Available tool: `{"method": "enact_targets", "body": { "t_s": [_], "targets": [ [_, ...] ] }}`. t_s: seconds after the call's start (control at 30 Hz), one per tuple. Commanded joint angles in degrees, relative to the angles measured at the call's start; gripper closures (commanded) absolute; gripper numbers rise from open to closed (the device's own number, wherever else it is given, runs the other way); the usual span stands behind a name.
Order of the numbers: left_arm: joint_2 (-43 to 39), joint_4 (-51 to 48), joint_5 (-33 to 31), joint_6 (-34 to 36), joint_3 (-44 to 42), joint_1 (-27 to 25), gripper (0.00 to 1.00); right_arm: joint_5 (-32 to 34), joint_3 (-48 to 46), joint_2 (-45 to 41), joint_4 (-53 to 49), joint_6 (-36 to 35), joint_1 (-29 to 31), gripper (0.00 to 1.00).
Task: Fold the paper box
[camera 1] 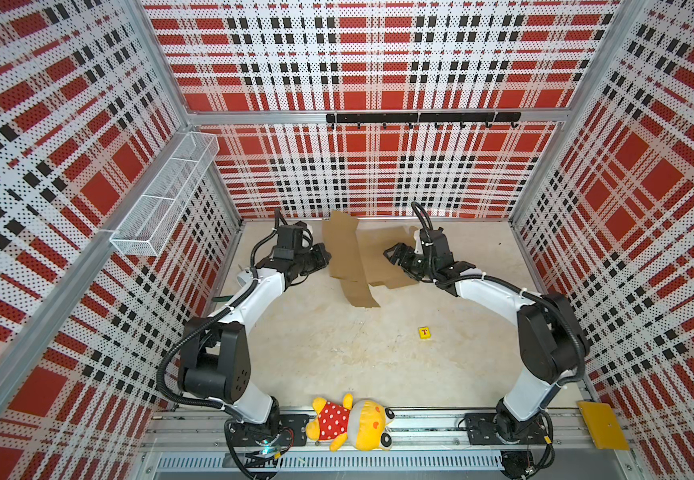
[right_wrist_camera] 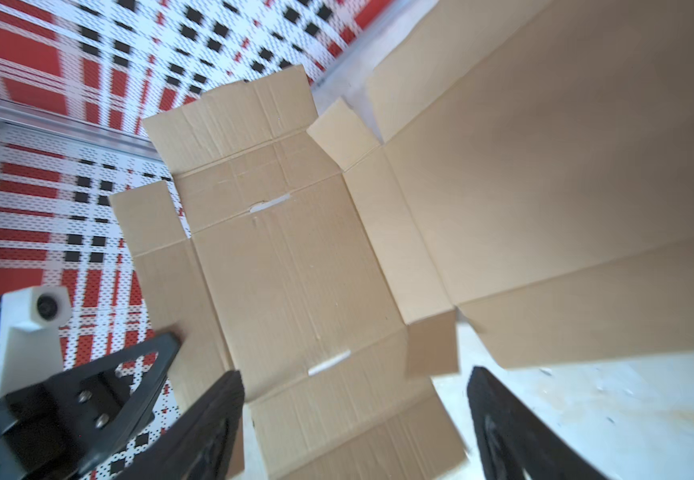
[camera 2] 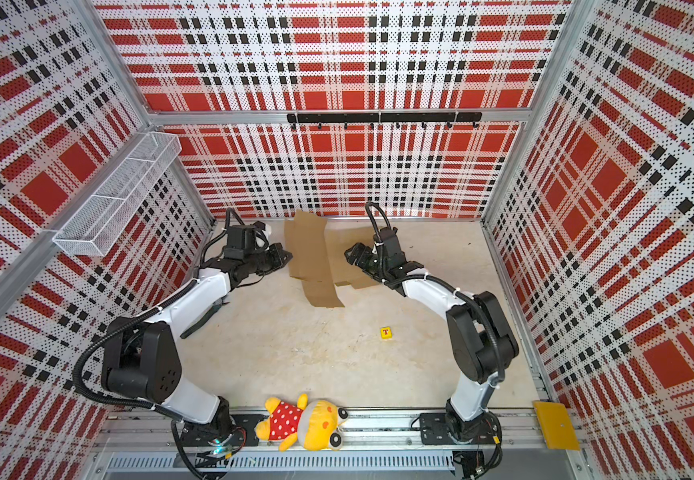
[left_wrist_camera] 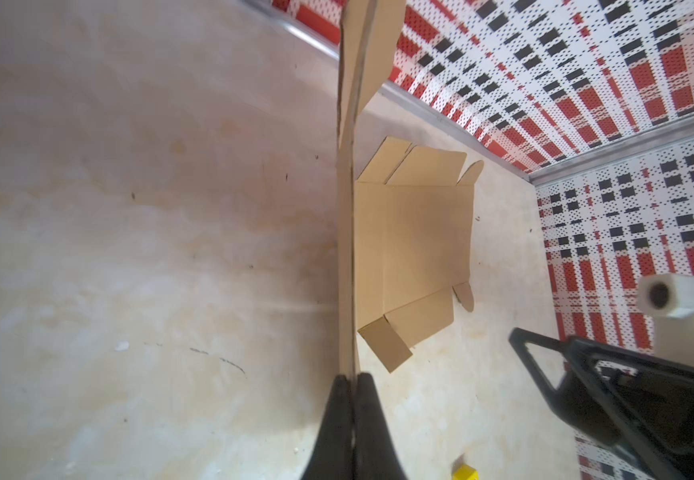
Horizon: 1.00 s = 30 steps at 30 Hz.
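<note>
The paper box (camera 1: 343,249) (camera 2: 310,253) is an unfolded brown cardboard sheet at the far middle of the table. Its left panel is lifted up on edge, and the rest (left_wrist_camera: 416,249) lies flat toward the right arm. My left gripper (camera 1: 325,257) (left_wrist_camera: 353,378) is shut on the outer edge of the lifted panel (left_wrist_camera: 347,249). My right gripper (camera 1: 391,253) (right_wrist_camera: 355,376) hovers open over the flat part, facing the slotted lifted panel (right_wrist_camera: 295,270). Nothing is pinched between its fingers (right_wrist_camera: 229,399).
A small yellow block marked T (camera 1: 425,333) (camera 2: 386,332) lies on the table nearer the front. A yellow plush toy (camera 1: 349,422) rests on the front rail, with a yellow plate (camera 1: 603,424) at the front right. A wire basket (camera 1: 162,199) hangs on the left wall, and the back wall stands close behind the box.
</note>
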Motion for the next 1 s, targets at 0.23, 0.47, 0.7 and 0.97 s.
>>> {"method": "enact_targets", "body": {
  "t_s": [0.23, 0.47, 0.7, 0.97],
  "targets": [
    [1.69, -16.15, -13.62, 35.21, 18.18, -4.56, 1.0, 2.74, 1.82, -7.84, -7.47, -6.01, -1.51, 0.13],
    [1.9, -20.73, -18.62, 58.09, 26.98, -9.32, 1.0, 0.03, 3.16, -10.52, -7.8, -4.74, -1.6, 0.16],
    [2.13, -25.65, -23.74, 70.68, 28.76, -14.9, 0.98, -6.8, 4.92, -10.99, -7.53, 4.2, -1.51, 0.27],
    [2.77, -14.37, -31.93, 73.8, 22.35, -18.92, 0.98, -5.95, 8.31, -10.22, -5.84, 11.3, 1.02, 0.3]
  ]
}}
